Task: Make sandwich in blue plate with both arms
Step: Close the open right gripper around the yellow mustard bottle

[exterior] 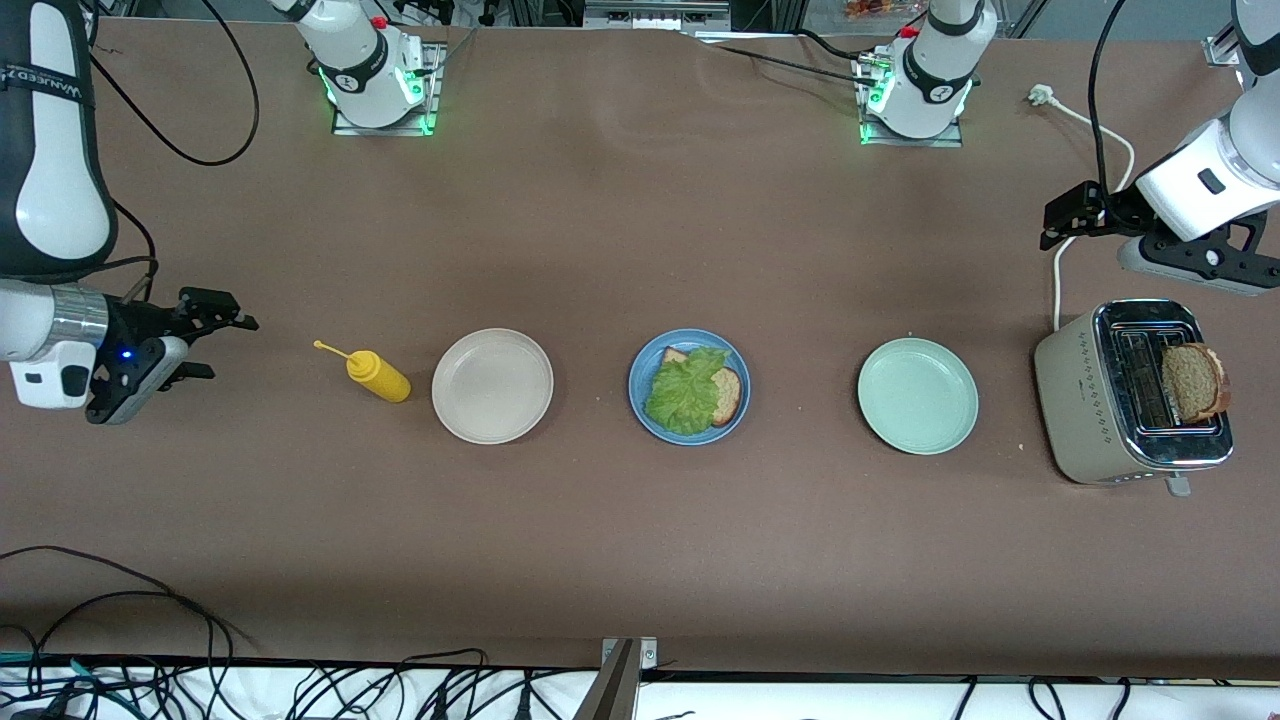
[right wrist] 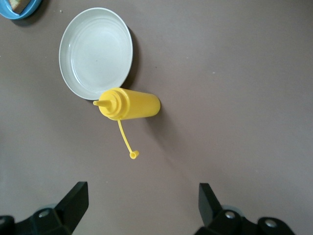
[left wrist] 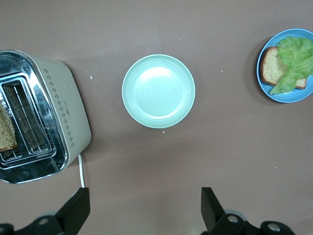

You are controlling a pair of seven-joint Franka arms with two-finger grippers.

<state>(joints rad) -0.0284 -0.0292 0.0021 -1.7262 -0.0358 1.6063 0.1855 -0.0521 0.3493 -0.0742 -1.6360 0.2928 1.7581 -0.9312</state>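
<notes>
I am holding my left tool [exterior: 1062,218] wide open and empty over the tabletop [exterior: 600,540] near the toaster [exterior: 1090,400], my right tool [exterior: 215,335] likewise beside the mustard bottle [exterior: 378,376]; lettuce [exterior: 685,390] is lying on bread [exterior: 727,395] in the blue plate [exterior: 643,372], mid-tabletop.

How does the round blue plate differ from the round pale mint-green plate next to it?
The round blue plate carries a brown bread slice under a ruffled green lettuce leaf; the round pale mint-green plate holds nothing. The blue plate looks slightly smaller. The mint-green plate sits closer to the beige toaster. Both are round with shallow rims.
</notes>
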